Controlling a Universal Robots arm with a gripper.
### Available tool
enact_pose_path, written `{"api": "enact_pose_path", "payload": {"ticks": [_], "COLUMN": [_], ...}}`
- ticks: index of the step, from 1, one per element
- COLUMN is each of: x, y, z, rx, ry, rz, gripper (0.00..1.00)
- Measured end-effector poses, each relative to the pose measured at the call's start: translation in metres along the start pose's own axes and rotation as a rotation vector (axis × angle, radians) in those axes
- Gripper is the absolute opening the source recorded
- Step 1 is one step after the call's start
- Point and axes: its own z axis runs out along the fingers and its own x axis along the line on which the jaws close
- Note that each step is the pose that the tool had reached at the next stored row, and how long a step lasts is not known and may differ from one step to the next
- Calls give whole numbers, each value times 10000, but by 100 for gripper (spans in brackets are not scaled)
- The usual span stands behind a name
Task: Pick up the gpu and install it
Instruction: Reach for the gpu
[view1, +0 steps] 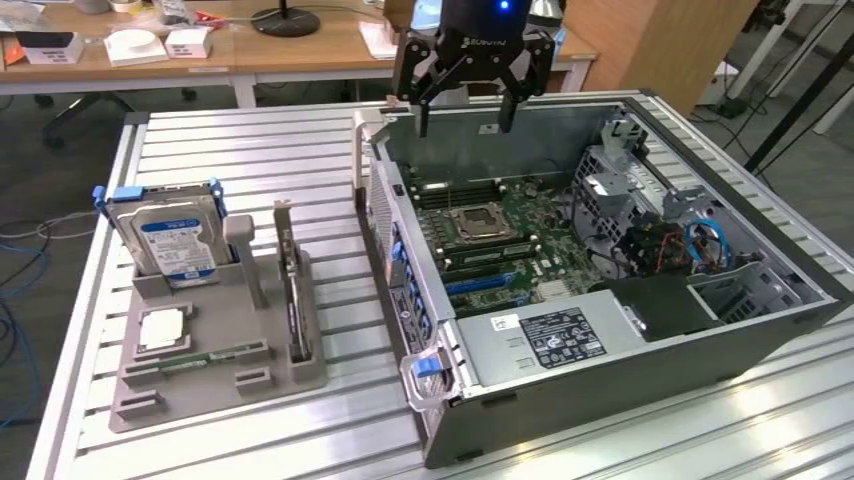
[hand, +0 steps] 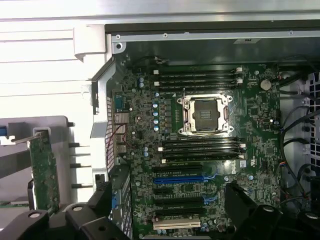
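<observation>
Jaws spread, the gripper (view1: 466, 124) hangs above the computer case (view1: 641, 372), well apart from the gpu (view1: 299, 310) standing in a grey holder (view1: 200, 380).

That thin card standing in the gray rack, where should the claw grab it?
Probably the upper long edge of the card, coming straight down from above, one finger on each flat face. It stands on edge in the rack, so its lower edge sits in a slot while the top is free, and looks thin enough for the open gripper.

Glossy black tool (view1: 466, 126), blue light (view1: 502, 6)
</observation>
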Motion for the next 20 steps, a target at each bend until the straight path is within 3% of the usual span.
{"api": "enact_pose_path", "payload": {"ticks": [1,3,4,6,7,9,10,12,13,15,16,20], "x": [0,0,0,0,0,0,0,0,0,0,0,0], "y": [0,0,0,0,0,0,0,0,0,0,0,0], "z": [0,0,0,0,0,0,0,0,0,0,0,0], "rx": [0,0,0,0,0,0,0,0,0,-1,0,0], "ry": [0,0,0,0,0,0,1,0,0,1,0,1], "rz": [0,0,0,0,0,0,0,0,-1,0,0,0], "gripper": [97,85,85,73,73,62,62,50,50,38,38,20]}}
